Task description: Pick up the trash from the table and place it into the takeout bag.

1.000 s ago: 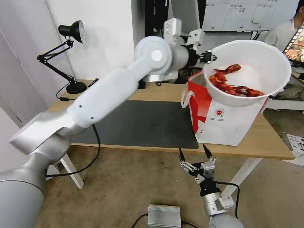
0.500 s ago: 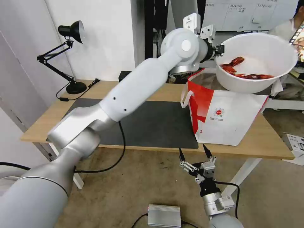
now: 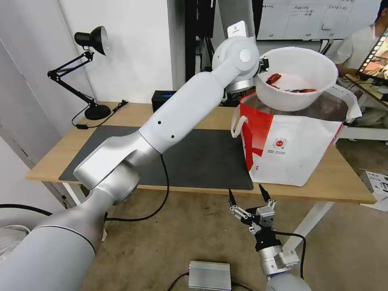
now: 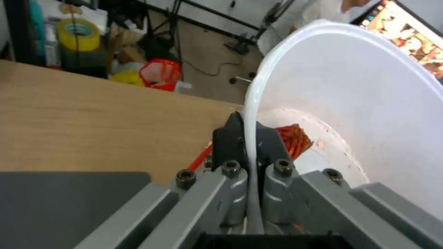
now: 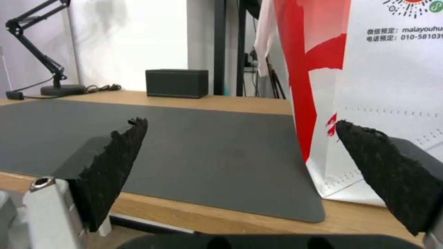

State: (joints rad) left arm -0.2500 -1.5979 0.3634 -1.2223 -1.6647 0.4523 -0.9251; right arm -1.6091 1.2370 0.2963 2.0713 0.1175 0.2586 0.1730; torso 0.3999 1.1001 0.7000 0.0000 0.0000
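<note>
The trash in view is a white bowl (image 3: 297, 79) holding red shells (image 3: 289, 83). My left gripper (image 3: 263, 64) is shut on the bowl's rim and holds it over the open mouth of the takeout bag (image 3: 289, 139), which stands on the right of the table (image 3: 194, 117). In the left wrist view the fingers (image 4: 226, 138) pinch the bowl's (image 4: 360, 103) white rim, with red shells (image 4: 293, 140) just inside. My right gripper (image 3: 247, 196) hangs open below the table's front edge, in front of the bag (image 5: 369, 86).
A dark grey mat (image 3: 182, 155) covers the table's middle. A black desk lamp (image 3: 87, 72) stands at the back left and a black box (image 3: 163, 99) at the back edge. A silver box (image 3: 209, 275) lies on the floor. Someone sits at the far right.
My left arm has swung the bowl back and lowered it, from high in front of the bag to just above the bag's mouth. The right arm has not moved.
</note>
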